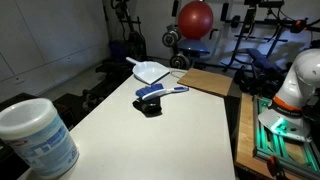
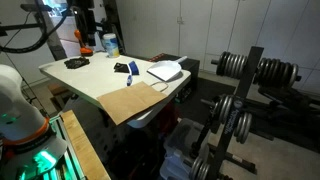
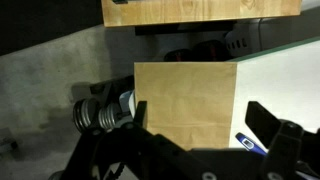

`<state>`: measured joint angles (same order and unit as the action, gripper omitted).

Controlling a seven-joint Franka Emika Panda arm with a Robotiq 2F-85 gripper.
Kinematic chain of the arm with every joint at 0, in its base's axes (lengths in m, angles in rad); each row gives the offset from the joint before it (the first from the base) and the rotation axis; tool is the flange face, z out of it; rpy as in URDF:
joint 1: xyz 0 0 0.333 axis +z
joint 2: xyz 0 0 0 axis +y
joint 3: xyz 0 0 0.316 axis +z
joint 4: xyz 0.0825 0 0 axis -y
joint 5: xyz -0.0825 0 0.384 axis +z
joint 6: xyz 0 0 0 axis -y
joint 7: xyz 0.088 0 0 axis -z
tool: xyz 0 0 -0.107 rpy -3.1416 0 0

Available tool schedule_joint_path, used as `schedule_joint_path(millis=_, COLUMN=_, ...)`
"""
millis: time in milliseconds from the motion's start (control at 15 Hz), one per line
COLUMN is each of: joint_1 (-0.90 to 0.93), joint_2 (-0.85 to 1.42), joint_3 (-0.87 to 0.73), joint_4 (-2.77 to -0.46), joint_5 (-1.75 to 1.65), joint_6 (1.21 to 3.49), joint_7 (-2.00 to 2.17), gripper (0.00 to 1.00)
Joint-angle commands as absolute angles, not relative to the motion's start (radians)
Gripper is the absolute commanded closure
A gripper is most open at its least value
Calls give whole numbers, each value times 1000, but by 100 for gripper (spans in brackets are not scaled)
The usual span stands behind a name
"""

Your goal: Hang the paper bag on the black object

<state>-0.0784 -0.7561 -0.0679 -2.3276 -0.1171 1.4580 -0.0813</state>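
Note:
The tan paper bag (image 1: 210, 80) lies flat at the table's edge and partly overhangs it (image 2: 135, 100). In the wrist view the bag (image 3: 185, 95) fills the middle, seen from above. My gripper (image 3: 200, 118) is open and empty, its two black fingers either side of the bag and well above it. The black object (image 1: 150, 106) sits mid-table with a blue-handled brush (image 1: 165, 92) on it; it also shows in an exterior view (image 2: 121, 68). The brush's blue tip (image 3: 250, 143) shows beside the bag. The gripper does not show clearly in either exterior view.
A white dustpan (image 1: 150, 70) lies next to the bag (image 2: 165, 70). A white tub with a blue label (image 1: 35, 135) stands on the table. A weight rack (image 2: 235, 110) stands off the bag's edge. The white robot base (image 1: 300, 80) is beside the table.

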Motion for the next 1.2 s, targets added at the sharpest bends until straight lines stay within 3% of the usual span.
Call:
schedule_joint_path(millis=0, joint_1=-67, joint_2=-755, joint_3=-75, joint_4=-2325, joint_5=-121, joint_6=1455, joint_7=-75, gripper=0)
schedule_joint_path(millis=267, joint_1=-67, joint_2=-755, joint_3=-75, joint_4=-2325, joint_5=-121, joint_6=1455, joint_7=-75, gripper=0)
schedule_joint_path(millis=667, joint_1=-34, joint_2=-634, joint_3=50, joint_4=-2405, joint_5=-92, joint_6=1586, joint_7=93, gripper=0)
schedule_joint_path(millis=1133, joint_1=5, joint_2=-480, joint_3=128, joint_4=-2592, joint_5=-97, joint_6=2027, joint_7=226, gripper=0)
